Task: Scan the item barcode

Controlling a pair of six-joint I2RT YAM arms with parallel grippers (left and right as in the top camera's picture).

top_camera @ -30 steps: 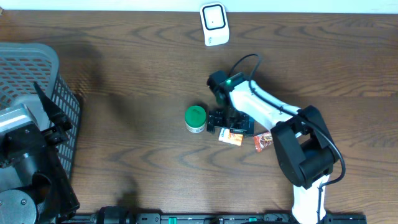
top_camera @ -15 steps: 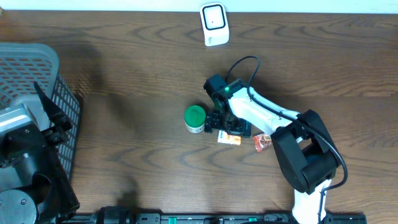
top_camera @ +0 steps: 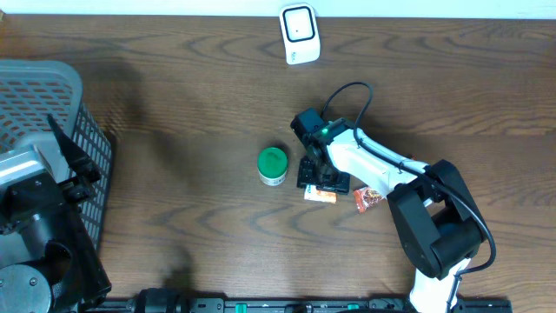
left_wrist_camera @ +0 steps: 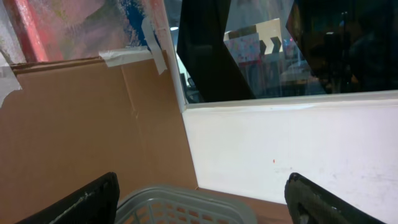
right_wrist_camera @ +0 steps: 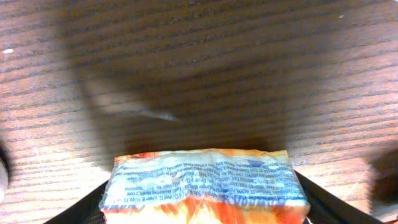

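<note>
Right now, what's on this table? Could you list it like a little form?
Right gripper: down over the orange packet, a finger on either side; grip unclear
Left gripper: open, above the grey basket
Green-lidded can: left of the orange packet
Second packet: right of it
White scanner: at the far edge, apart from the rest

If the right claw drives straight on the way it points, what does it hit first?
The orange packet, lying between the fingers of the right claw in the wrist view, with the wooden table directly under it. The gap to the packet is unclear.
</note>
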